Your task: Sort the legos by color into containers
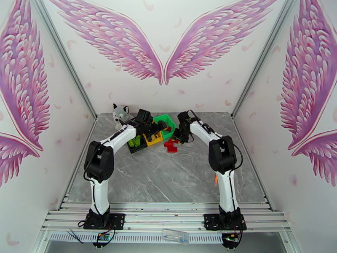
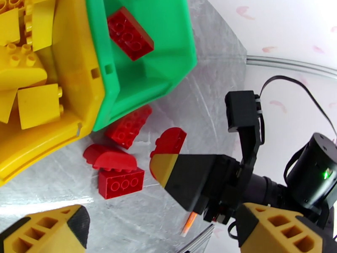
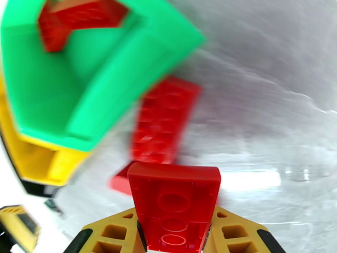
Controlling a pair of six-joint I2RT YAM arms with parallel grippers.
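Note:
The containers stand in a row: a black bin [image 1: 135, 144] with green legos, a yellow bin [image 2: 80, 76] with yellow legos [image 2: 25, 76], and a green bin [image 2: 164, 51] holding two red bricks [image 2: 129, 33]. Three red legos [image 2: 121, 182] lie on the table just in front of the green bin. My right gripper [image 3: 175, 232] is shut on a red brick [image 3: 173, 199], a little above the table beside that pile. A long red brick [image 3: 164, 119] lies under it against the green bin's wall [image 3: 109, 102]. My left gripper [image 2: 164, 216] hangs open over the yellow and green bins, holding nothing.
A plush husky [image 1: 121, 114] sits behind the bins at the back left. A thin orange stick [image 1: 215, 178] lies beside the right arm. Bare grey table [image 1: 168, 178] stretches from the bins to the arm bases.

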